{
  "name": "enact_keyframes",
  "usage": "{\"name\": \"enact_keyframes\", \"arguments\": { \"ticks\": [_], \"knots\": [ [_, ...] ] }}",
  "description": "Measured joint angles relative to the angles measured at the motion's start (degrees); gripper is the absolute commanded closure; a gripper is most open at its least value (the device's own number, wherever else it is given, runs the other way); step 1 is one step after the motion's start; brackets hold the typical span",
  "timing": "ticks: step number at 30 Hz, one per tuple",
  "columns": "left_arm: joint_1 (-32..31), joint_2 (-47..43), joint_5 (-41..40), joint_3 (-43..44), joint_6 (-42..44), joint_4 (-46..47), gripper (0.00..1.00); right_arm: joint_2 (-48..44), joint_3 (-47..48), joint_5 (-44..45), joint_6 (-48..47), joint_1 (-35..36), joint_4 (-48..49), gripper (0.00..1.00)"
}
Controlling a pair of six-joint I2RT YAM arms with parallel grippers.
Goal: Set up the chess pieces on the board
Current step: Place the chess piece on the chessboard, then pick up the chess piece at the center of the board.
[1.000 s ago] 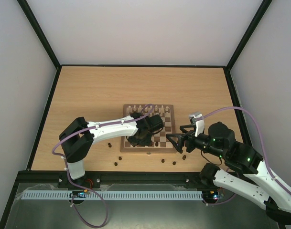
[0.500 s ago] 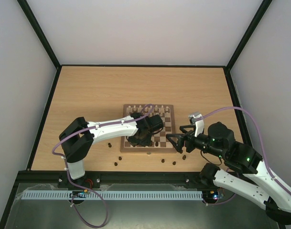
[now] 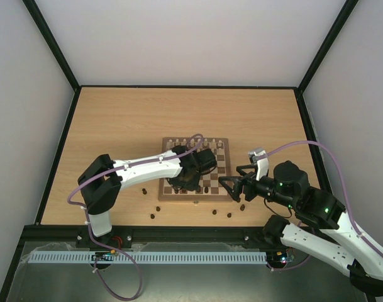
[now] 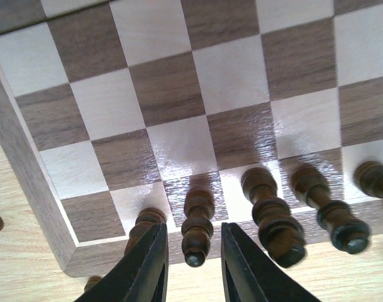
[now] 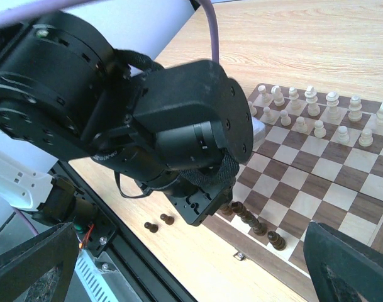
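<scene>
The worktop point(image 3: 116, 126) carries the board point(image 3: 178, 197) near the middle of its near edge, with pale pieces point(image 3: 191, 142) lining the board's far edge. The left fingers point(image 4: 144, 267) stand slightly apart at the near-left corner, straddling 1 upright dark piece point(image 4: 197, 228) without touching it. If they lift off crooked, a finger may clip it or the neighbour point(image 4: 273, 217) just beside, toppling the near row. The right fingers point(image 5: 348, 264) gape wide and hold nothing. Compared with 1 second ago, the left fingers have shifted slightly over the board; the right fingers have not moved.
</scene>
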Motion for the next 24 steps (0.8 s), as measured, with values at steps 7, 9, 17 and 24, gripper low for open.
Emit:
{"name": "enact_keyframes", "arguments": {
  "ticks": [7,9,17,24],
  "knots": [
    [0.0,0.0,-3.4,9.4,0.1,-5.0,0.66,0.0,0.0,0.0,0.0,0.0,0.0,0.02],
    [0.0,-0.8,-5.0,11.8,0.0,-5.9,0.65,0.2,0.0,0.1,0.0,0.0,0.0,0.01],
    [0.0,-14.2,-9.4,9.7,-1.2,-7.5,0.55,3.6,0.0,1.0,0.0,0.0,-0.1,0.01],
    [-3.0,-34.6,-11.6,-8.9,-3.5,1.0,0.39,8.4,0.0,4.1,0.7,0.0,-0.3,0.01]
  ]
}}
